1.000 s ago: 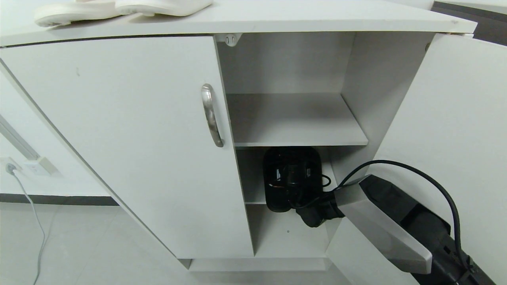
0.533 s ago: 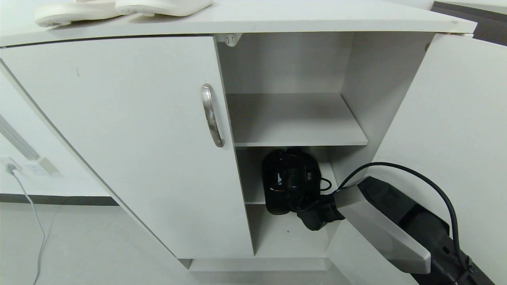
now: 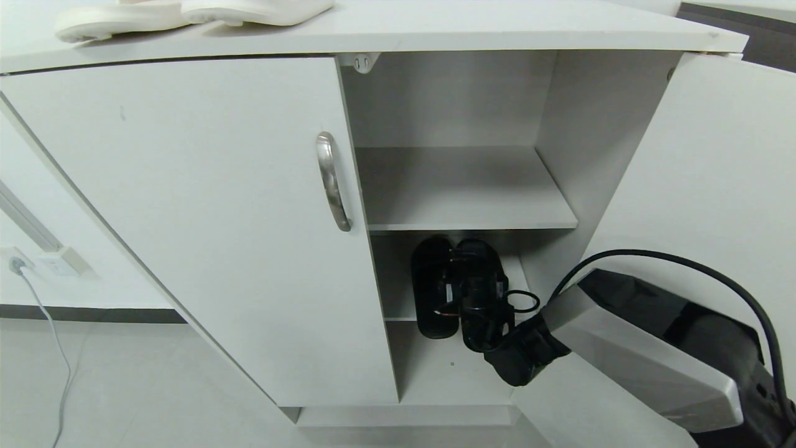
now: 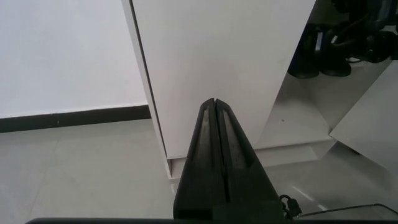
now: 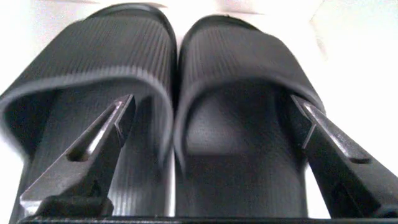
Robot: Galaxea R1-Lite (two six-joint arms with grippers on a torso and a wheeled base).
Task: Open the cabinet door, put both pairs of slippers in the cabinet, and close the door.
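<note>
A pair of black slippers sits side by side in the cabinet's lower compartment, under the shelf. In the right wrist view, my right gripper is open, one finger on each outer side of the black slippers. From the head, the right gripper is just in front of them. White slippers lie on the cabinet top. The right door stands open; the left door is closed. My left gripper is shut, low before the left door.
A metal handle is on the closed left door. A wall socket with a cable is at the far left above the tiled floor. The open right door hems in my right arm.
The black slippers have gone from a lifted bundle to resting apart, side by side. My right arm has drawn back toward the lower right.
</note>
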